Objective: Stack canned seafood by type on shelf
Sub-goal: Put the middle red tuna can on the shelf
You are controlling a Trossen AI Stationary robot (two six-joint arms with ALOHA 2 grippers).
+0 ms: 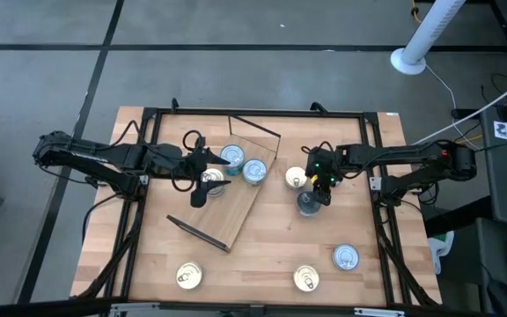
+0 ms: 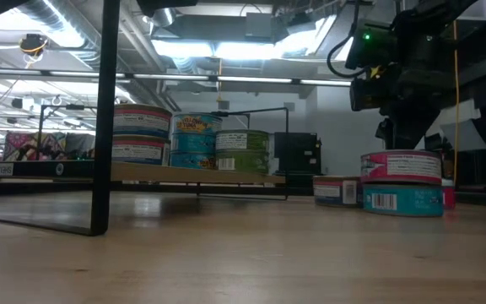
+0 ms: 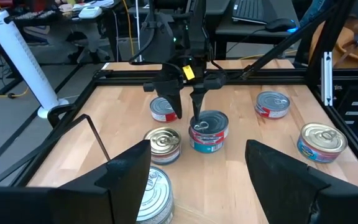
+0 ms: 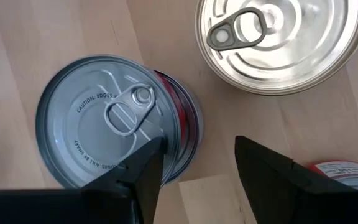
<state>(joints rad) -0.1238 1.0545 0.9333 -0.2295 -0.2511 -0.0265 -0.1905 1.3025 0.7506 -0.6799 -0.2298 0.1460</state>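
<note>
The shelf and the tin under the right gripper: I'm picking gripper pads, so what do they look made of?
The shelf: a light plywood-looking board, matt with visible grain, with thin dark bars, probably metal. The tin: bare silvery metal, judging by the glossy lid with stamped rings and pull tab; its side label looks like printed paper or film.

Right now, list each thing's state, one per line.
Right gripper: open, fingers straddling the rim of the silver-lidded pink can.
Silver-lidded pink can: upright, sealed, on a teal can.
Left gripper: open, above the plywood shelf.
Gold-lidded can: upright, sealed.
</note>
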